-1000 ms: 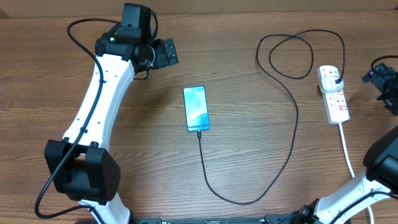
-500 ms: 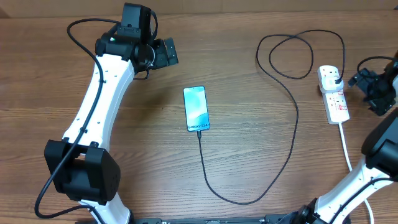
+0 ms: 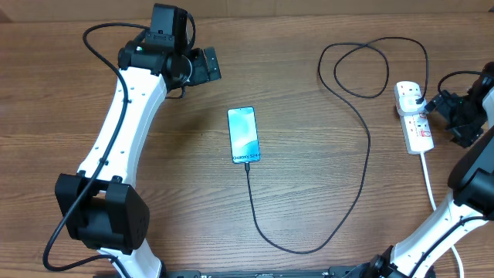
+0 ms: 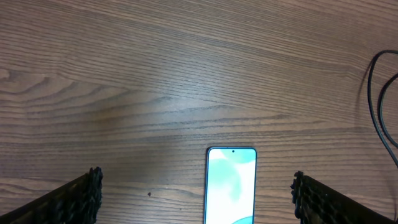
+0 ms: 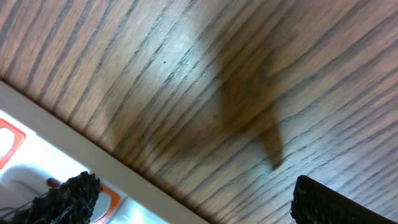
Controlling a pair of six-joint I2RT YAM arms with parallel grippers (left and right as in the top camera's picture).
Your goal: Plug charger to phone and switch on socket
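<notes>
Overhead looks straight down; left wrist shares the phone (image 3: pixel 243 135), close right wrist probably the socket (image 3: pixel 414 117).

On my left wrist view the phone (image 4: pixel 231 186) runs off the bottom edge, so I lose its lower part. My right wrist view catches only a blurred corner of the socket (image 5: pixel 56 146). Overhead, its switches (image 3: pixel 421 131) are too small to read, and I can't tell whether the charger (image 3: pixel 369 147) tip is fully seated.

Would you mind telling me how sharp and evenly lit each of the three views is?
Overhead: sharp and evenly lit, the phone screen glowing without glare. Left wrist: crisp wood grain, with a pale sheen across the table. Right wrist: soft and very close, the socket blurred at lower left, a dark shadow on the wood.
</notes>
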